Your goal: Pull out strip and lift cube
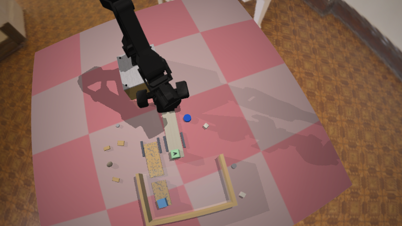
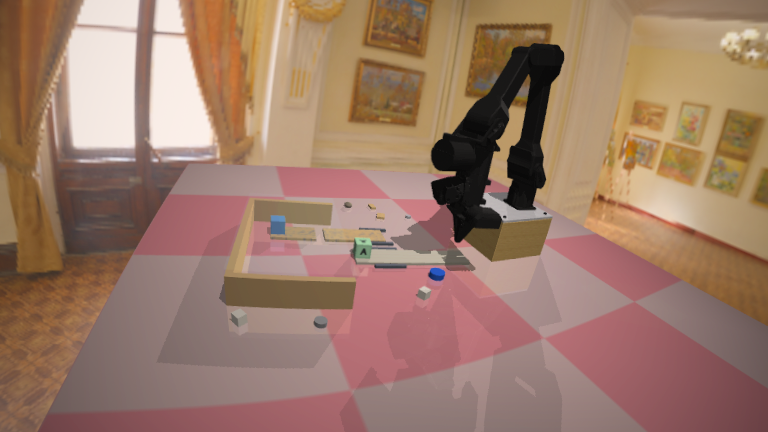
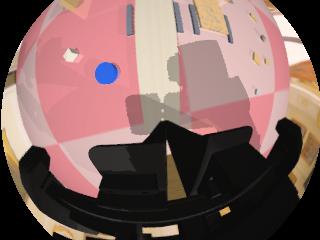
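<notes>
A pale one-piece strip [image 1: 171, 125] [image 2: 407, 257] [image 3: 156, 50] lies between two dark rails. A green cube [image 1: 175, 153] [image 2: 362, 249] marked with a letter A sits on its far end, just past the rails. The other strip is speckled and in two pieces: a near piece [image 1: 153, 161] [image 2: 351, 235] [image 3: 212, 17] and a separate far piece [image 1: 159, 189] [image 2: 303, 233] bearing a plain blue cube [image 1: 162, 203] [image 2: 277, 224]. My gripper [image 2: 458, 239] [image 3: 164, 124] is shut and empty, a little above the pale strip's near end. In the top view the fingertips are hidden under the arm.
A three-sided wooden wall [image 1: 192, 212] [image 2: 288, 292] stands beyond the green cube, around the blue cube. A blue disc [image 1: 187, 117] [image 2: 436, 274] [image 3: 106, 73] and a small white block [image 1: 205, 125] [image 2: 423, 293] [image 3: 71, 55] lie beside the pale strip. Several small bits lie beside the speckled strip.
</notes>
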Controlling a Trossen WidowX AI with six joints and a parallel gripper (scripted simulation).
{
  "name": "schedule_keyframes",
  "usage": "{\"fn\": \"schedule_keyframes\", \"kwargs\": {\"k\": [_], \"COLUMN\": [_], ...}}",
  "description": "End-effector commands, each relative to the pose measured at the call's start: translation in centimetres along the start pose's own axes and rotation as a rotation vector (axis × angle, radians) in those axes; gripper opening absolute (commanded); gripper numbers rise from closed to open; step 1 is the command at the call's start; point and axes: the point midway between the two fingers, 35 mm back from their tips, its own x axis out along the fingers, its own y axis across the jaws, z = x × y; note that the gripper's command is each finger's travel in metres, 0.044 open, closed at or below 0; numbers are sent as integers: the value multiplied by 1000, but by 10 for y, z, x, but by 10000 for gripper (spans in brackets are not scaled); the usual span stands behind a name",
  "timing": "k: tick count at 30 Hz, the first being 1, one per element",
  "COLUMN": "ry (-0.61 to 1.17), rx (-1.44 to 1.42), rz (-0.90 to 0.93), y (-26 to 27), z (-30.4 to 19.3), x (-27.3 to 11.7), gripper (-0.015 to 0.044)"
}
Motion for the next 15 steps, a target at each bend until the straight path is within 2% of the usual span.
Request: {"fn": "schedule_keyframes", "kwargs": {"k": [1, 15], "ry": [7, 2], "rx": [3, 20], "rz": [-1, -1], "y": [0, -2], "z": [1, 61], "x": [-5, -10], "gripper": [26, 394]}}
